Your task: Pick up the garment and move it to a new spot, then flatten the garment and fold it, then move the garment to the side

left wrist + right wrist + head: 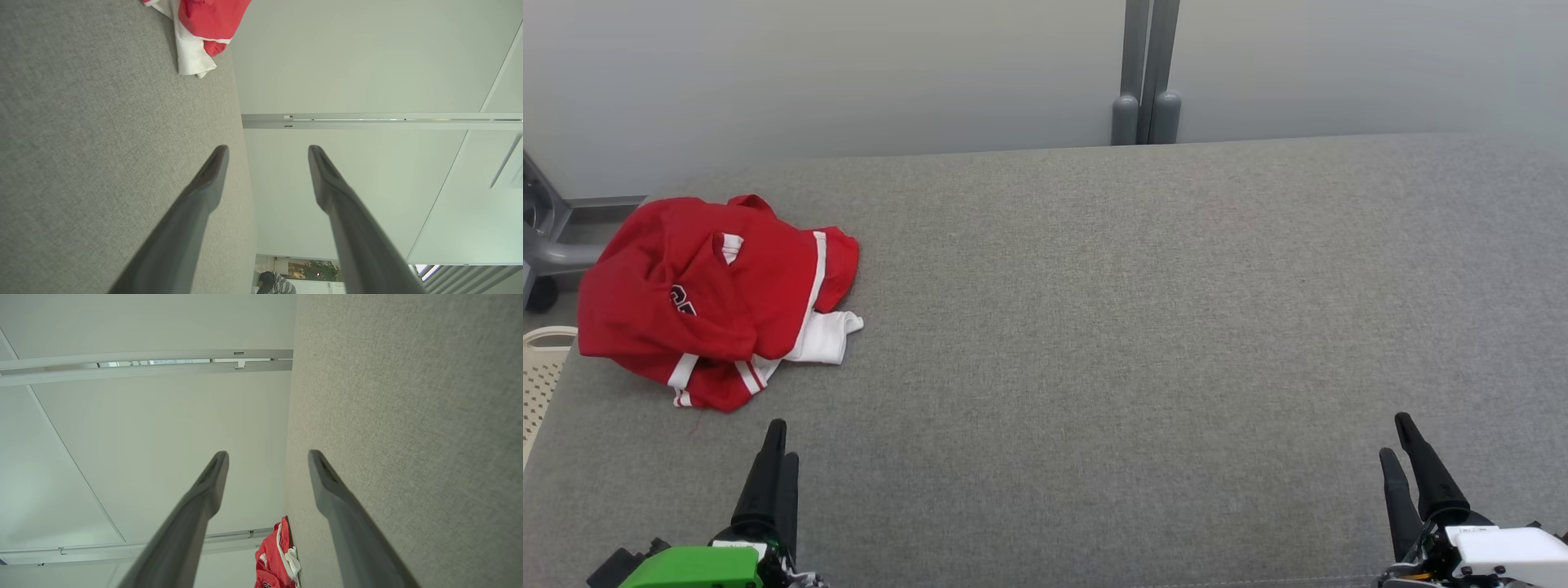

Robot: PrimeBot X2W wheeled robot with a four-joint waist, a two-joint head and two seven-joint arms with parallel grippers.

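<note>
Red garment (pixel 719 298) crumpled just beyond left claw (pixel 783 441), untouched; jaws spread.

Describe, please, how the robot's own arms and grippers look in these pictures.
Each gripper has two long, dark fingers, slender and tapering to narrow tips, with a shallow groove on the inner face near each tip. The left gripper grows from a bright green housing, and the right gripper from a white housing. I can't make out any markings.

Office-type room: pale partition panels (pixel 849 73) joined by a grey metal post (pixel 1145 73) (behind the far edge of the fabric-covered surface (pixel 1135 327)); castored frame (pixel 547 249) beyond its left edge.
</note>
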